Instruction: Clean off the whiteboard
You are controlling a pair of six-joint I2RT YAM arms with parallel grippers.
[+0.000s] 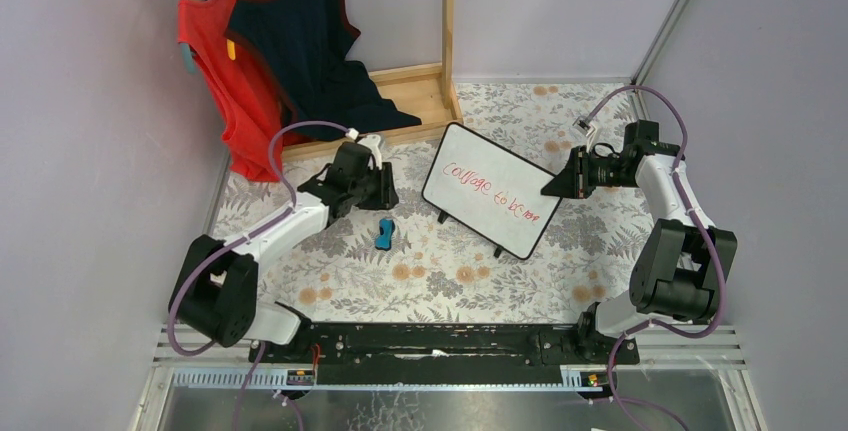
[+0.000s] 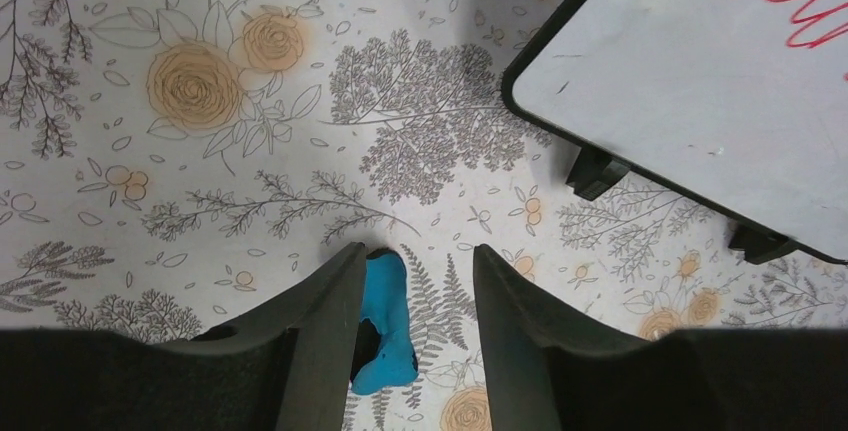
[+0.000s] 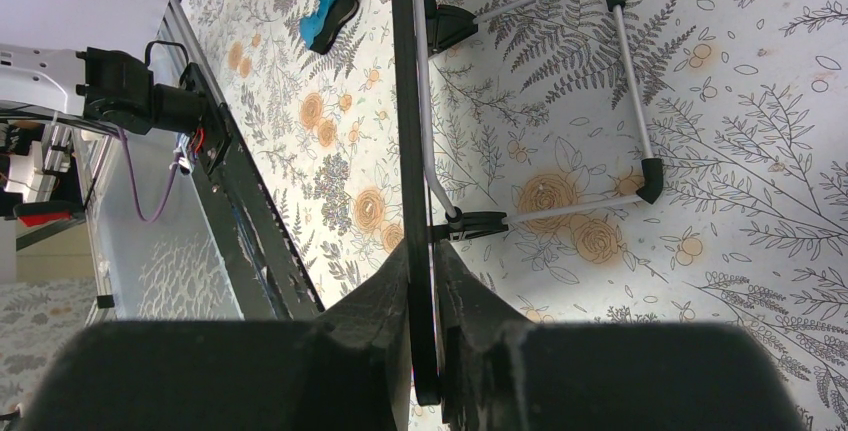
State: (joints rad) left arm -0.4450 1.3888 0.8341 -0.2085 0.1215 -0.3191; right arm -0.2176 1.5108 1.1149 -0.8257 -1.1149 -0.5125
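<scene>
floral tablecloth (image 1: 440, 281) carries the propped whiteboard (image 1: 490, 176), its edge pinched by the right gripper (image 3: 425, 261); the left gripper (image 2: 418, 256) hangs spread above the blue eraser (image 2: 385, 291).

The whiteboard (image 1: 490, 191) has a smooth, faintly glossy white face inside a thin black plastic frame; behind it, its stand (image 3: 628, 71) is bare silvery metal tube with black plastic caps. The table cover (image 1: 440, 286) looks matt, printed with flowers. The eraser (image 1: 385, 234) is bright blue, smooth plastic by the look. The left gripper (image 2: 415, 251) and right gripper (image 3: 421, 256) are matt black plastic. The red top (image 1: 240, 101) and dark top (image 1: 310, 41) are soft cloth, on a pale wooden rack (image 1: 448, 11).
</scene>
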